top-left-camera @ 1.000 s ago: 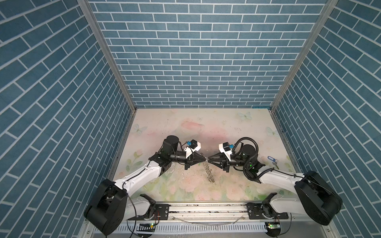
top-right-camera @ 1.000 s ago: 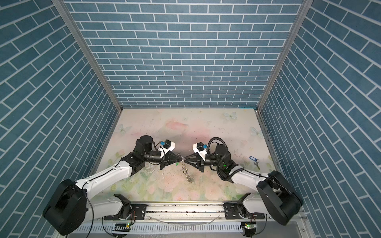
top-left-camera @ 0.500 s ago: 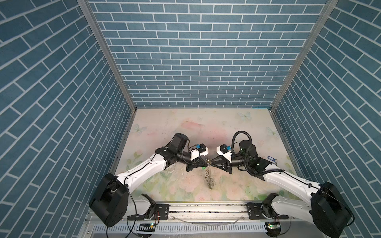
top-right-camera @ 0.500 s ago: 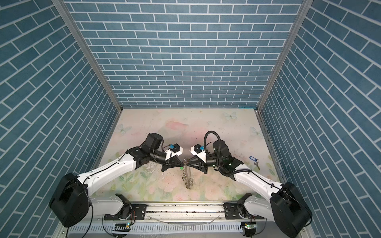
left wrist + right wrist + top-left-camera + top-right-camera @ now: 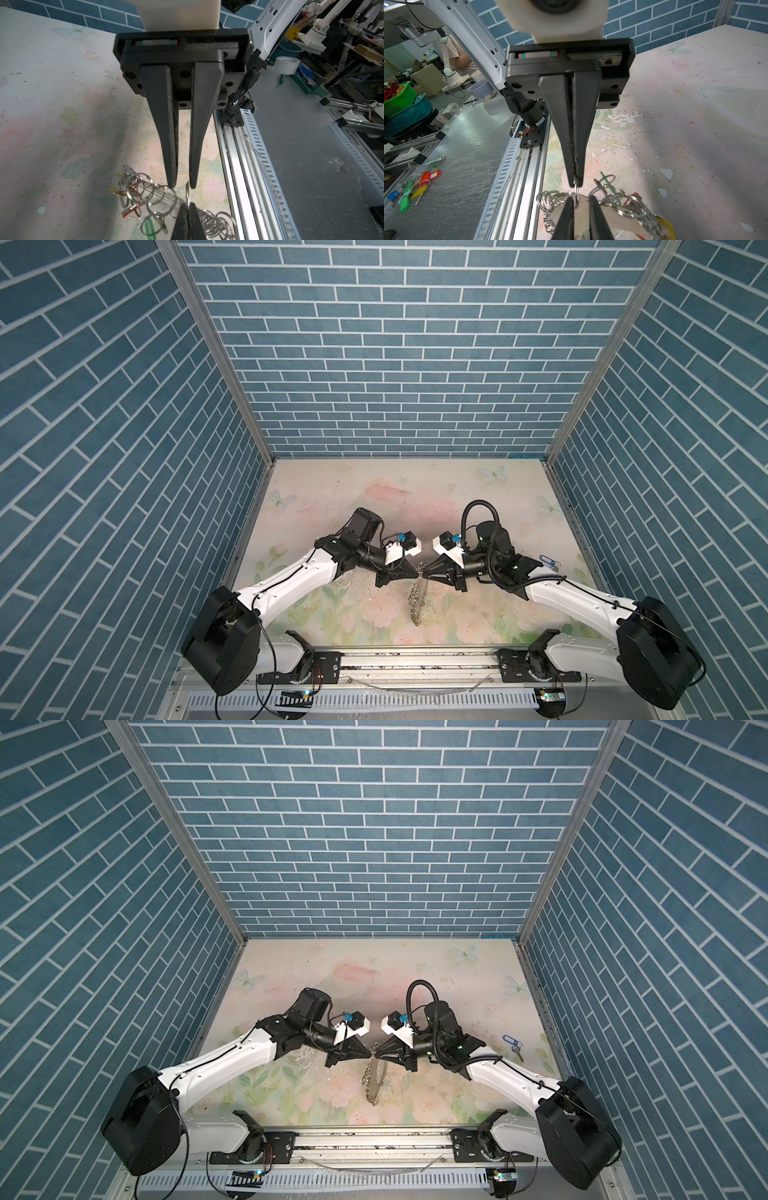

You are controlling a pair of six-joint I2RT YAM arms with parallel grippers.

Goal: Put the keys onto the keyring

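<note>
The keyring (image 5: 417,597) hung directly below the two gripper tips. Its top ring was pinched in the left gripper (image 5: 576,182), and its chain of split rings drooped toward the surface (image 5: 374,497). Whether the lowest loops touched the surface could not be told.

- **Left gripper:** it was closed flat on one thin ring, held edge-on at the very tips.
- **Right gripper:** the right gripper (image 5: 182,186) faced the left one tip to tip. Its jaws stood narrowly apart, straddling the edge of that ring without visibly clamping it.
- **Coloured tags:** the coloured tags (image 5: 116,192), in yellow, red and green, showed among the hanging rings. How they were attached was not clear.
- **Blue-tagged key:** the blue-tagged key (image 5: 545,561) lay on the surface well behind the right gripper, beside that arm's elbow.

Handling, as judged:

- The assembly is probably light but limp, so it would swing and twist about any single held ring.
- The wire is thin, hard and likely slick between flat pads.
- Each split ring is probably springy and would resist being pried open.

Recommended hold:

- One ring should be gripped across its flat, close to the fingertips, with its split end left exposed.
- A key is best taken by its plastic tag, which is broader and less slippery, so that the bow hole stays free.
</note>
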